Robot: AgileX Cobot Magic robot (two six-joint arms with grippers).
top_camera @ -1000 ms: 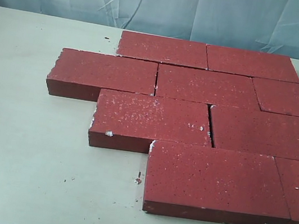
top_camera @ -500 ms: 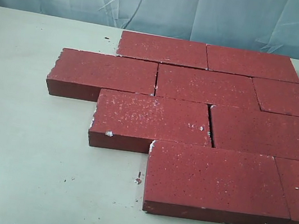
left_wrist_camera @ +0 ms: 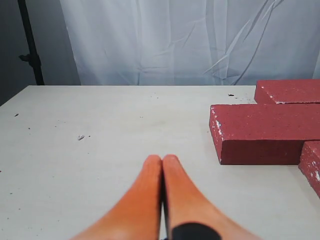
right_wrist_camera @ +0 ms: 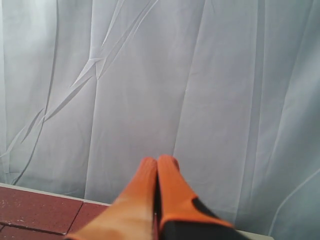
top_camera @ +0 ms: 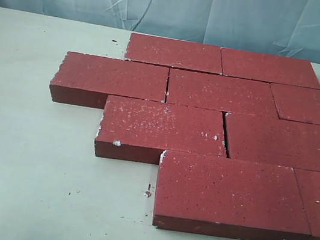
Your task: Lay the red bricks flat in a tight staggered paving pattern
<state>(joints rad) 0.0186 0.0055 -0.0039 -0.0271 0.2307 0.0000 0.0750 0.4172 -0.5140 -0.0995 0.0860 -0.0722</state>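
Several dark-red bricks (top_camera: 162, 123) lie flat on the pale table (top_camera: 27, 154) in staggered rows, edges mostly touching; a thin gap shows beside the third-row brick (top_camera: 286, 142). The nearest brick (top_camera: 231, 192) sits at the front right. Neither gripper appears in the exterior view. In the left wrist view my left gripper (left_wrist_camera: 162, 159) is shut and empty over bare table, apart from the row-end brick (left_wrist_camera: 265, 131). My right gripper (right_wrist_camera: 158, 161) is shut, empty, raised and facing the curtain, with bricks (right_wrist_camera: 40, 209) below it.
A pale wrinkled curtain (top_camera: 178, 4) hangs behind the table. Small dark specks and crumbs (top_camera: 148, 192) dot the tabletop. A dark stand (left_wrist_camera: 31, 42) rises beyond the table's far corner in the left wrist view.
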